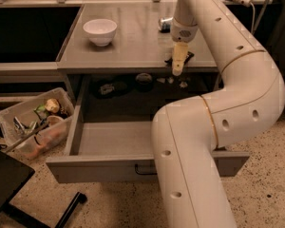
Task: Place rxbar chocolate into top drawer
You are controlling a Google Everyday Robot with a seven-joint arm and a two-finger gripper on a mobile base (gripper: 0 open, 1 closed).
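The rxbar chocolate (188,56) is a small black wrapper lying on the grey desk top near its front right edge, mostly hidden under my gripper. My gripper (178,66) points straight down and sits right over the bar, at the desk's front edge. The top drawer (99,167) is pulled wide open below the desk, and the front part of its floor is bare. My white arm crosses in front of its right half. The dark bar handle (143,171) shows on the drawer front.
A white bowl (100,31) stands at the back left of the desk top. A blue-and-silver soda can (164,23) lies behind the gripper. Small dark objects (107,88) lie in the shadowed space under the desk top. A plastic bin (33,122) with clutter sits on the floor at left.
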